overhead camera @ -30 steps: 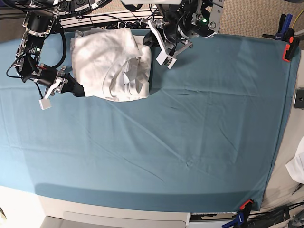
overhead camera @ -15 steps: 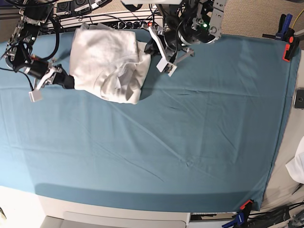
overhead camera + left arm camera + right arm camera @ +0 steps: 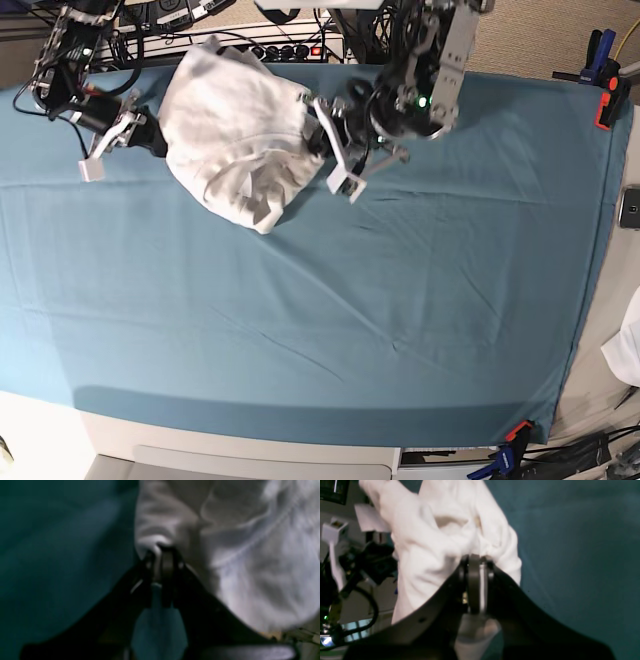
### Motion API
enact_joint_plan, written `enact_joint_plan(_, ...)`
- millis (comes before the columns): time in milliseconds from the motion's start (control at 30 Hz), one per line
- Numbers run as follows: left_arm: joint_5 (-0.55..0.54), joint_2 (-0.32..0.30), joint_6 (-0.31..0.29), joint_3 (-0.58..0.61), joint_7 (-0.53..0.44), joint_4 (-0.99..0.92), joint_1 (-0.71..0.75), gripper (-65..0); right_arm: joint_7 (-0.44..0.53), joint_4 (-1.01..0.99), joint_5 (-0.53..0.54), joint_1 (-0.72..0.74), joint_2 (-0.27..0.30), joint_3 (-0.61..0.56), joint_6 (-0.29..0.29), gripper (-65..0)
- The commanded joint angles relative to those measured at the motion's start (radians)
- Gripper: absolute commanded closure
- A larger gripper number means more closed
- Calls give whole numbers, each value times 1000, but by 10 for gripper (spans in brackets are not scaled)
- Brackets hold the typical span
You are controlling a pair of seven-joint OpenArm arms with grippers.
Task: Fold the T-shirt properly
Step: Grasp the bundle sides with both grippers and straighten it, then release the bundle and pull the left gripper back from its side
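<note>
The white T-shirt (image 3: 235,130) hangs bunched between my two grippers at the back left of the teal table cover (image 3: 350,320). My left gripper (image 3: 316,124) is shut on the shirt's right edge. The left wrist view shows its jaws (image 3: 160,552) pinching a fold of white fabric (image 3: 250,555). My right gripper (image 3: 157,147) is shut on the shirt's left edge. The right wrist view shows its jaws (image 3: 476,560) closed on bunched cloth (image 3: 425,550). The shirt's lower part sags onto the cover.
Cables and a power strip (image 3: 270,48) run along the back edge behind the shirt. Orange and blue clamps (image 3: 606,85) hold the cover at the back right. A phone (image 3: 631,207) and a small white cloth (image 3: 626,352) lie off the right edge.
The left gripper moved toward the front and the right gripper slightly toward the back, carrying the shirt. The shirt hangs more bunched, with its lower part trailing toward the front.
</note>
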Motion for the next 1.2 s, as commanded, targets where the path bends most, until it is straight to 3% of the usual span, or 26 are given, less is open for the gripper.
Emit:
enact_joint_plan(0, -10, 8, -3, 2, -26, -3, -35, 0, -18, 14, 11, -9, -2, 2, 2, 0)
enact_joint_plan(333, -11, 8, -3, 4, -21, -84, -197, 0, -18, 29, 113, -85, -46, 2, 2, 0)
enact_joint_plan(467, -12, 11, -3, 4, -24, -84, -236, 0, -18, 97, 114, -111, -60, 2, 2, 0)
enact_joint_plan(900, -18, 11, -3, 126, -42, -189, -380, 0, -18, 262, 114, -151, -195, 1, 2, 0)
enact_joint_plan(1167, 11, 10, -3, 128, -41, -264, -449, 0, -18, 262, 114, -178, -212, 1, 2, 0)
